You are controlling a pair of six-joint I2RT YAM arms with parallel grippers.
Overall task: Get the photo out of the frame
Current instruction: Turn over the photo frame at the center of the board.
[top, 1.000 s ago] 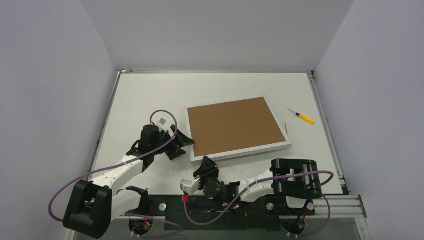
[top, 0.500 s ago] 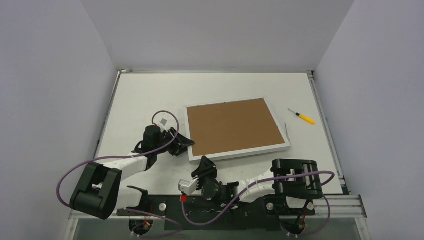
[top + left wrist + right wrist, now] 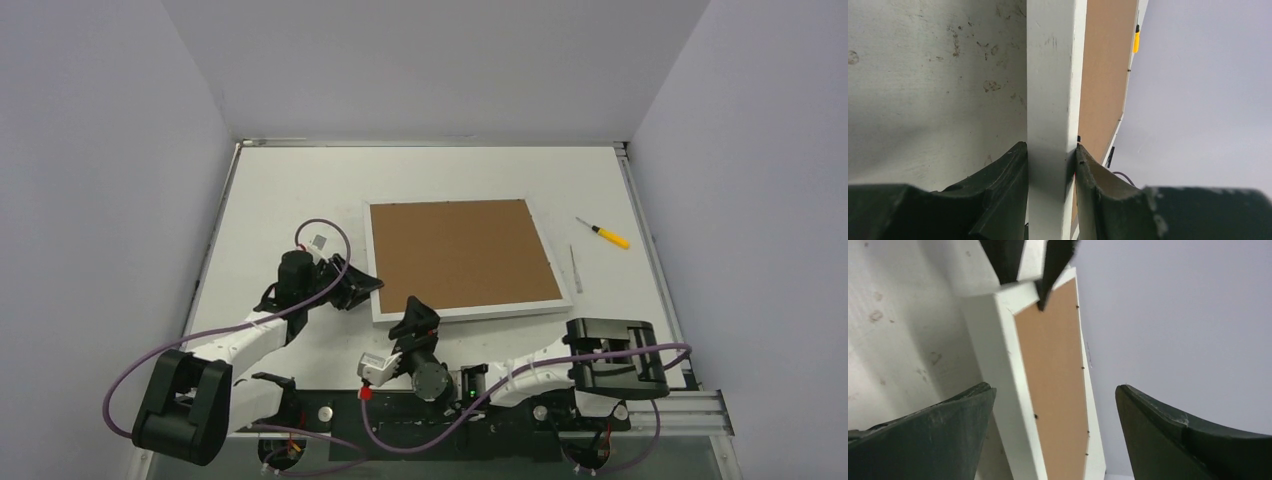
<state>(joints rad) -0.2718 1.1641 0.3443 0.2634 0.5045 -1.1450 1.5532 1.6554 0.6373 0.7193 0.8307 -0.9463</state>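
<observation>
The frame (image 3: 460,255) lies face down on the table, its brown backing board up and its white border showing all round. The photo is hidden under that board. My left gripper (image 3: 366,291) is shut on the frame's white left edge (image 3: 1053,75) near the front corner, one finger on each side of the rim. At the frame's near edge, my right gripper (image 3: 413,310) stands wide open. The frame's white side and brown back (image 3: 1048,365) rise between its spread fingers (image 3: 955,415) without touching them. The left gripper's fingertips (image 3: 1007,257) show beyond.
A yellow-handled screwdriver (image 3: 608,235) lies on the table right of the frame, also seen past the frame's far end (image 3: 1136,40). A thin metal strip (image 3: 575,268) lies just off the frame's right edge. Walls close in on three sides.
The left gripper has closed on the frame's left edge. The right gripper has let go and opened wide. The frame has turned and now lies squarer to the table.
</observation>
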